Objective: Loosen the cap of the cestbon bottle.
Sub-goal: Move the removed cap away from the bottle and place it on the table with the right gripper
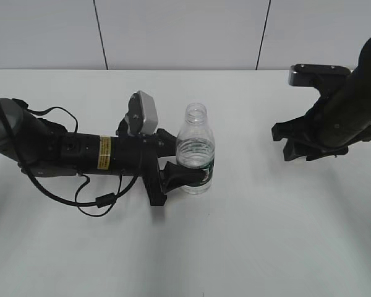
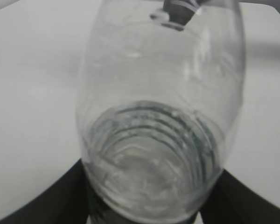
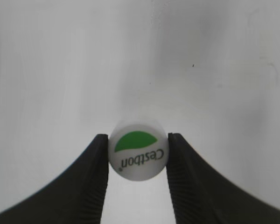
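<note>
The clear cestbon bottle (image 1: 195,150) stands upright mid-table with a dark green label band and an open neck with no cap on it. My left gripper (image 1: 180,175) is shut on the bottle's lower body. The bottle fills the left wrist view (image 2: 154,140), with a black finger on each side. The white cap (image 3: 138,152), with a green patch and "Cestbon" lettering on top, sits between the fingers of my right gripper (image 3: 138,156). In the exterior view my right gripper (image 1: 295,143) is well to the right of the bottle, above the table; the cap is hidden there.
The white table (image 1: 247,235) stretches all round the bottle. A black cable (image 1: 99,201) loops on the table by the left arm. A grey panelled wall (image 1: 179,31) rises behind the table's far edge.
</note>
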Robot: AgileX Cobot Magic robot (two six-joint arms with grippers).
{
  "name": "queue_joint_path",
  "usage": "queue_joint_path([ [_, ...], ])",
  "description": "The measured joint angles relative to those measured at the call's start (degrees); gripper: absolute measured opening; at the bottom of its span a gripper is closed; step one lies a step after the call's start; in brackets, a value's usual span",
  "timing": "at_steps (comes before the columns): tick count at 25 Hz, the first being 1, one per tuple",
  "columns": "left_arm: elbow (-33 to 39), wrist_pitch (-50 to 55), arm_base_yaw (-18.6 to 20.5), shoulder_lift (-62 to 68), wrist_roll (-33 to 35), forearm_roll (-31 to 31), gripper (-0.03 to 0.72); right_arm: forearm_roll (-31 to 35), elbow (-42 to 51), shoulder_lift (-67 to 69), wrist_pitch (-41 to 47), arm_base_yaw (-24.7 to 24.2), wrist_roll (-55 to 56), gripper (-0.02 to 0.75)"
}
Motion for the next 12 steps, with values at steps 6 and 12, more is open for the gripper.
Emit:
queue_joint_path([
  [6,0.00,0.16,0.00,0.00,1.33,-0.58,0.399,0.55,0.26,7.20,-9.33,0.00,0.11,0.300],
  [12,0.00,0.16,0.00,0.00,1.44,-0.69,0.399,0.24,0.26,9.56,-12.87,0.00,0.11,0.300],
])
